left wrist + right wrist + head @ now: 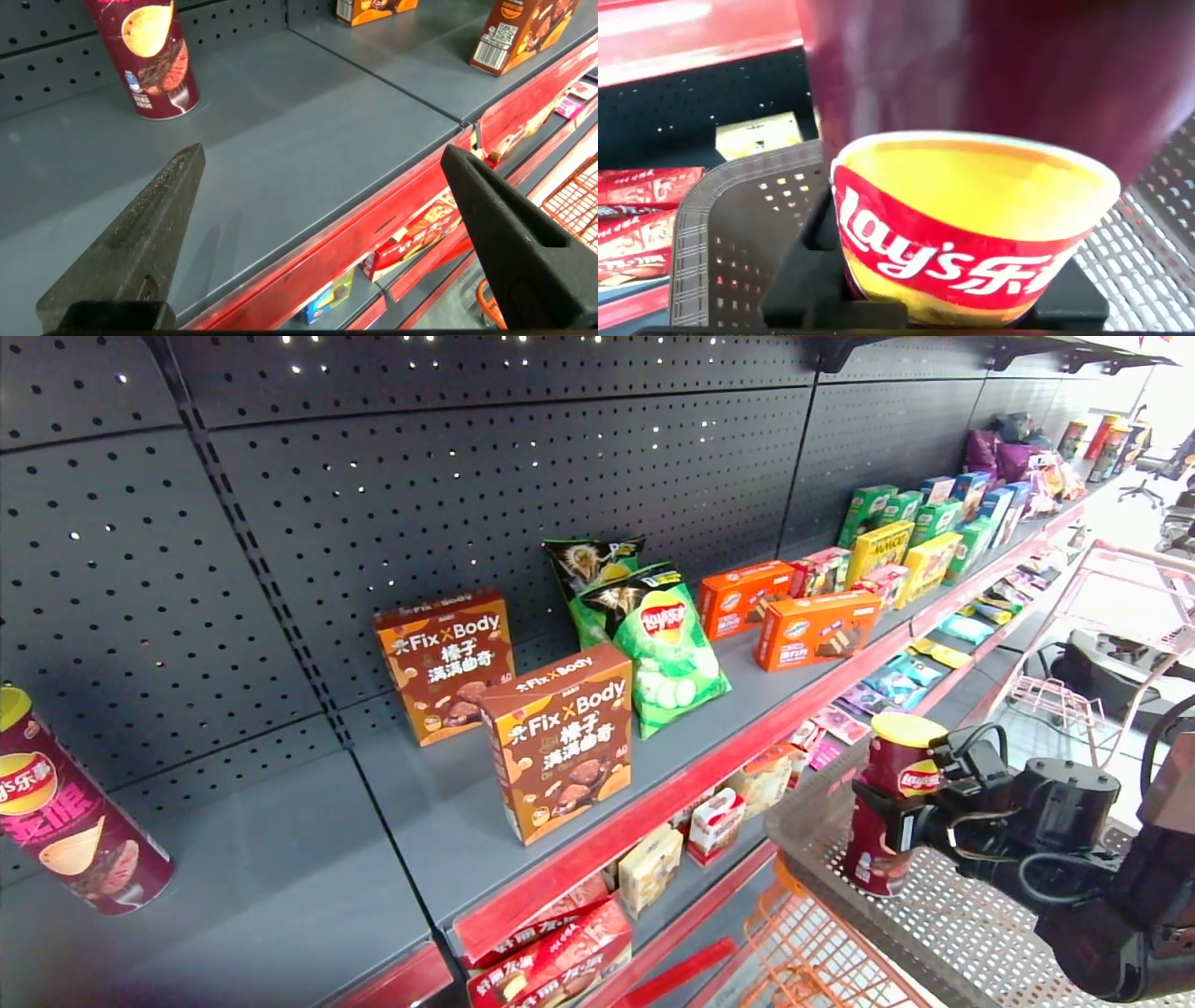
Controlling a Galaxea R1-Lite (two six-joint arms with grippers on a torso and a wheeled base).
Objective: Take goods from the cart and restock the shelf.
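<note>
A grey metal shelf (280,877) with a red front edge runs along a dark pegboard wall (467,476). My left pincer (318,243) hangs apart over that front edge. My right pincer (887,817) is clamped on a maroon, yellow-lidded chip canister (873,863) at the cart's grey perforated tray (934,933). On the shelf: one more maroon canister (75,831) at the left end, two brown biscuit boxes (446,663), two green crisp bags (667,649), two orange boxes (817,630).

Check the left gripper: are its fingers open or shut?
Open: fingers of the left gripper stand wide apart above the grey shelf, holding nothing.
</note>
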